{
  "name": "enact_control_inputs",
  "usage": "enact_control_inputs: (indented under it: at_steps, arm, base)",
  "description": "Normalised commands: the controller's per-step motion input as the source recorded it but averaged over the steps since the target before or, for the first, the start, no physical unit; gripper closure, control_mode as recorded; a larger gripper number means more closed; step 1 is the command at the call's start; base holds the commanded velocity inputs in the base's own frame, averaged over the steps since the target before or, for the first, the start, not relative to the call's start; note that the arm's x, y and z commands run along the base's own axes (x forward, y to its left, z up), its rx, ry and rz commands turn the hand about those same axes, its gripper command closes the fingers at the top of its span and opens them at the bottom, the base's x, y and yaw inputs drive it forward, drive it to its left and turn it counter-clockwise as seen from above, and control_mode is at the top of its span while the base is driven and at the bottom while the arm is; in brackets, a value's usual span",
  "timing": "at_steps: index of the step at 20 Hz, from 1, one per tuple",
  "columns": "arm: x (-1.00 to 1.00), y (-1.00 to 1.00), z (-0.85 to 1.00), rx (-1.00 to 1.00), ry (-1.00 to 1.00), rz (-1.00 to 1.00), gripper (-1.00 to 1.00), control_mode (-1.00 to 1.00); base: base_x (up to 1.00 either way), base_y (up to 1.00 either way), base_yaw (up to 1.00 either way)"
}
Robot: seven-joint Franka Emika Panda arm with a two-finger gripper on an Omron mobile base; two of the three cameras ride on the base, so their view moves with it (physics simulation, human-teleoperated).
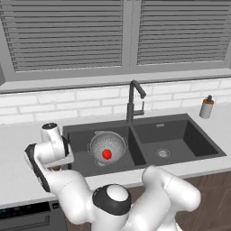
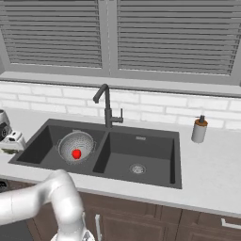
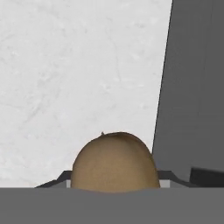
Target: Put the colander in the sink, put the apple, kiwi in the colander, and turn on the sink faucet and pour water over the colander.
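Desk [image 1: 18, 176] w/ the sink [image 1: 189, 135] set in it: the colander [image 1: 107, 146] sits in the left basin, apple [image 1: 107, 154] already inside, so that part looks done imo. End effector [image 3: 114, 186] is over the desk just off the sink's left edge, w/ the kiwi [image 3: 114, 164] right between its tips. Can't tell if it's actually clamped, but prob there for the carry over to the colander.

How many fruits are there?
2. The red apple sits inside the colander in the sink's left basin. The brown kiwi sits right at the claw, over the white counter beside the sink.
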Motion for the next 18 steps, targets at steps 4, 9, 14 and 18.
enact_control_inputs:
  at_steps: [4, 9, 14, 18]
  arm:
    - [-0.49, -0.44, 0.79, 0.2, -0.2, 0.0, 1.0, -1.0]
    - [-0.17, -0.51, 1.0, 0.13, -0.01, 0.0, 1.0, -1.0]
    - [0.45, -0.54, 0.85, 0.0, 0.18, -0.06, 1.0, -1.0]
    - [0.7, -0.5, 0.52, -0.01, 0.17, -0.14, 1.0, -1.0]
  base:
    - [0.0, 0.0, 0.0]
    - [0.0, 0.0, 0.0]
    - [0.0, 0.0, 0.0]
    - [0.0, 0.0, 0.0]
